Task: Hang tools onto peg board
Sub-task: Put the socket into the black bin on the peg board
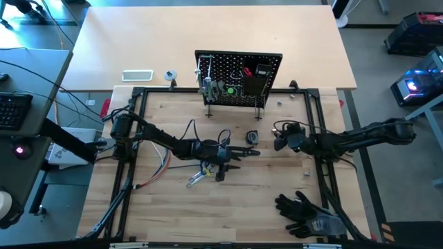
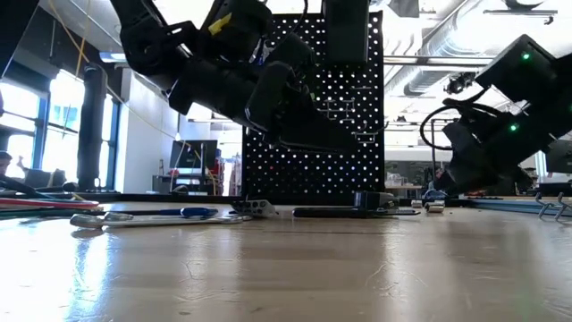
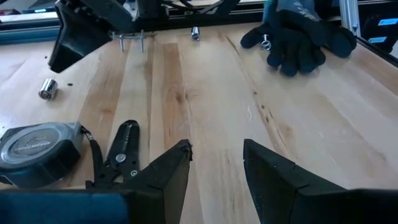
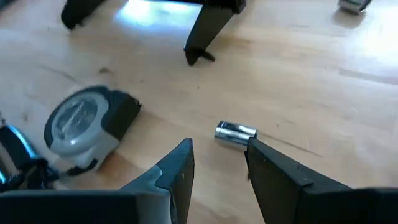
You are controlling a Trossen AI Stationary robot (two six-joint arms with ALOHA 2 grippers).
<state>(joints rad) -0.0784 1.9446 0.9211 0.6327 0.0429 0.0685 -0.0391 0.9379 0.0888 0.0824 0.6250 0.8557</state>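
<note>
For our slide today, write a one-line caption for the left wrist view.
Open left pincer above bare wood, black pliers and a tape measure beside it, black gloves farther off.

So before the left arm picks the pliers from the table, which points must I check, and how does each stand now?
1. Left gripper open and empty: ok.
2. Black pliers free on the table, not under the tape measure: ok.
3. Left gripper over the pliers: not ok, they lie beside it.
4. Right gripper open, holding nothing, near a small silver socket: ok.
5. Free hook on the peg board: cannot tell.
</note>
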